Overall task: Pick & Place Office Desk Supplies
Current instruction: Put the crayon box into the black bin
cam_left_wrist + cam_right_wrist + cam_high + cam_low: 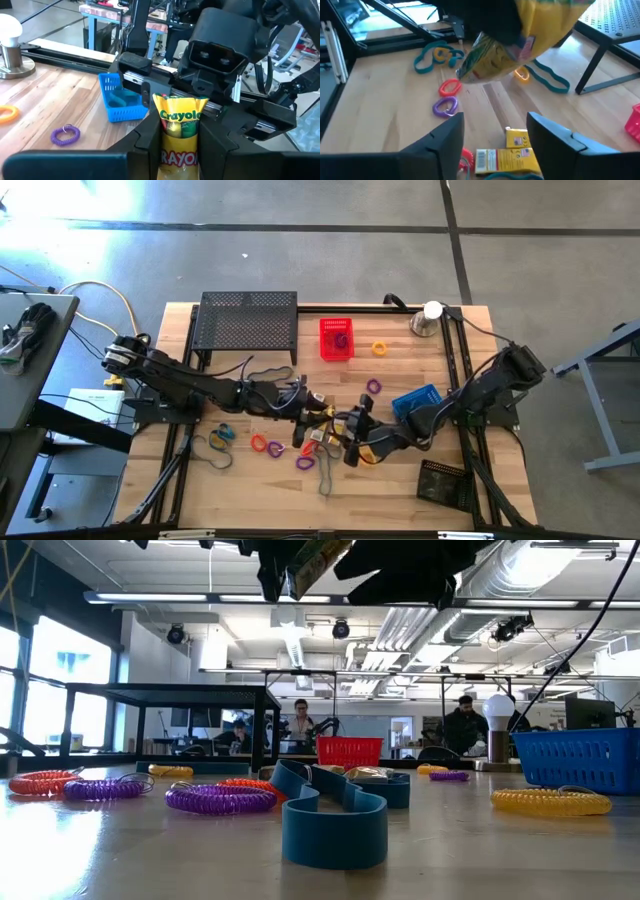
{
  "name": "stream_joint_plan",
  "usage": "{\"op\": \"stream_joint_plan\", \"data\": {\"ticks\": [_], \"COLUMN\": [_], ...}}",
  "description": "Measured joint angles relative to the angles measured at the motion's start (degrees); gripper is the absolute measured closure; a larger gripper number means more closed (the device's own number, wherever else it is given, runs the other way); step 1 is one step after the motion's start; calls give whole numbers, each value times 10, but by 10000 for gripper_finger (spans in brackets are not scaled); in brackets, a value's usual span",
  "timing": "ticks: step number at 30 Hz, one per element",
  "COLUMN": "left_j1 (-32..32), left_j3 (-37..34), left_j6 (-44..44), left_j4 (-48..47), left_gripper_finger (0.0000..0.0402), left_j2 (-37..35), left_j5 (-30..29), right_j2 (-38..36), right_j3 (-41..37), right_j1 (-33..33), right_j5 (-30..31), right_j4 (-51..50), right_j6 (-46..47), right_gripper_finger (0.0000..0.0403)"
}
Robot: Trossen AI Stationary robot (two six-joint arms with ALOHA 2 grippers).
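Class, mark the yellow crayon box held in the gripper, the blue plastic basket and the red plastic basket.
yellow crayon box (180, 131), left wrist view, printed front.
blue plastic basket (416, 401), high view, rim.
red plastic basket (336, 326), high view, rim.

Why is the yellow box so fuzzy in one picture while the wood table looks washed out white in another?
Right wrist view: the crayon box hangs very near the lens, held by the left gripper, so it is out of focus. Low view: light from the windows glares off the table. High view: bright glare whitens the floor at the upper left.

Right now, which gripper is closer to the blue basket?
Right. The right gripper hangs just left of the blue basket, while the left gripper, clamped on the crayon box, is farther left.
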Motion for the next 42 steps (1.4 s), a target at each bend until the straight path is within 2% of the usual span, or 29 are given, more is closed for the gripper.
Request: {"op": "stream_joint_plan", "data": {"ticks": [7, 13, 19, 26, 32, 36, 42], "left_j1": [0, 0, 1, -1, -3, -3, -3], "left_j3": [0, 0, 0, -1, -1, 0, 0], "left_j6": [29, 29, 29, 28, 27, 27, 27], "left_j4": [12, 26, 32, 32, 32, 36, 38], "left_gripper_finger": [309, 309, 309, 309, 309, 309, 309], "left_j2": [0, 0, 0, 0, 0, 0, 0], "left_j5": [-1, -2, -3, -2, 3, 3, 1], "right_j2": [0, 0, 0, 0, 0, 1, 9], "right_j3": [0, -1, -1, 0, 0, 0, 0], "right_j1": [-17, -30, -41, -41, -42, -43, -50], "right_j5": [-85, -91, -84, -1, -79, -84, -89], "right_j4": [83, 124, 118, 113, 158, 173, 176], "right_j6": [-35, -74, -67, -66, -126, -159, -160], "right_gripper_finger": [178, 179, 179, 179, 179, 179, 179]}}
